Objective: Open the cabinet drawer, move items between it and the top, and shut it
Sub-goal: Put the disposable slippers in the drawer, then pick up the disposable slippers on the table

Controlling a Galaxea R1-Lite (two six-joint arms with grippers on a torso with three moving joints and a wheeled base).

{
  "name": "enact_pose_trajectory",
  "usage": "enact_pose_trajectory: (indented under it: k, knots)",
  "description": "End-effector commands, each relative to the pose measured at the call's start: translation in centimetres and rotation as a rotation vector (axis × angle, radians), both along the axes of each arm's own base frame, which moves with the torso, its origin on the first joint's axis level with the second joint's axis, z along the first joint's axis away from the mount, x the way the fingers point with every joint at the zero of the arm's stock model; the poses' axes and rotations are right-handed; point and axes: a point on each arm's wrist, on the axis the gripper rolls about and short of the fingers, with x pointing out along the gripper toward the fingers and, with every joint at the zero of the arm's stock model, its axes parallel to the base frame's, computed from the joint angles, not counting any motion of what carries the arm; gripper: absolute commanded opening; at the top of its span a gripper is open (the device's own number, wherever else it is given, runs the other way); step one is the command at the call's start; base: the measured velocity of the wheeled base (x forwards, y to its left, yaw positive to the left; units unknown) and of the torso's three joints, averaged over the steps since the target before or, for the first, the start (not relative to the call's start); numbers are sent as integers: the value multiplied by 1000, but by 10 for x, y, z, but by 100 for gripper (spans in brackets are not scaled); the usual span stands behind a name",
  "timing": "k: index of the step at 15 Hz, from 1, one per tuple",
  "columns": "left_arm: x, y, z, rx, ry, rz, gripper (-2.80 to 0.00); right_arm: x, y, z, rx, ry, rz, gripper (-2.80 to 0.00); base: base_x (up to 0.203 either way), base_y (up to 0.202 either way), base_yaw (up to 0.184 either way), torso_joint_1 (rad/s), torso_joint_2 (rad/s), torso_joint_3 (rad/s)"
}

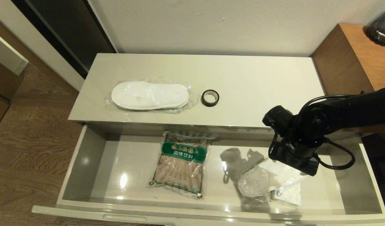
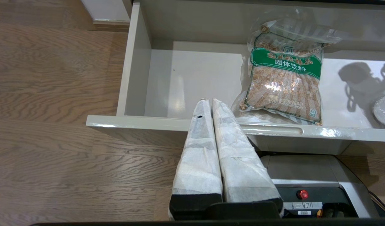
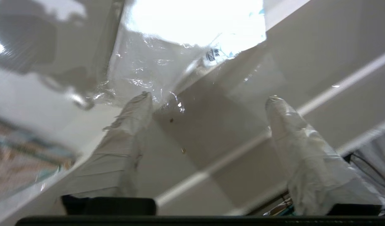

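The cabinet drawer (image 1: 211,213) stands pulled open below the glossy cream top (image 1: 258,81). On the top lie one bagged white slipper pair (image 1: 150,95) and the small black tape roll (image 1: 210,98). The other bagged slipper pair (image 1: 263,180) lies in the drawer's right part, partly over the flat white packet (image 1: 288,194). My right arm's wrist (image 1: 297,147) hangs over them and hides the fingers there. In the right wrist view the right gripper (image 3: 208,102) is open just above the drawer floor, one fingertip (image 3: 142,100) at the edge of the clear bag (image 3: 154,69). My left gripper (image 2: 208,101) is shut and empty by the drawer front (image 2: 132,121).
A brown bag with a green label (image 1: 181,163) lies in the middle of the drawer. A brown wooden unit (image 1: 352,56) stands at the right of the cabinet, a dark jar (image 1: 382,28) on it. Wooden floor (image 1: 32,131) runs along the left.
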Motion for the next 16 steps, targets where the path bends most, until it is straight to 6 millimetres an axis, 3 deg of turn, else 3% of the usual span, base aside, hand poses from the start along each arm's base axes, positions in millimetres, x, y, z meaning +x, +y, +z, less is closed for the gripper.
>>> enact_pose_trajectory:
  k: [1, 5, 6, 11, 14, 16]
  knots:
    - [0, 0, 0, -1, 0, 0, -280, -27, -11, 45, 39, -82, 19, 0, 0, 0, 0, 0, 0, 0]
    - [0, 0, 0, 0, 0, 0, -280, -91, -35, 106, 68, -147, 120, 0, 0, 0, 0, 0, 0, 0]
    - [0, 0, 0, -1, 0, 0, -280, -109, -42, 117, 64, -154, 146, -280, 0, 0, 0, 0, 0, 0]
    - [0, 0, 0, -2, 0, 0, -280, -197, -78, 153, 58, -189, 189, -280, 0, 0, 0, 0, 0, 0]
    - [0, 0, 0, 0, 0, 0, -280, -267, -108, 176, 49, -195, 204, -280, 0, 0, 0, 0, 0, 0]
    - [0, 0, 0, -2, 0, 0, -280, -301, -123, 192, 72, -263, 202, -280, 0, 0, 0, 0, 0, 0]
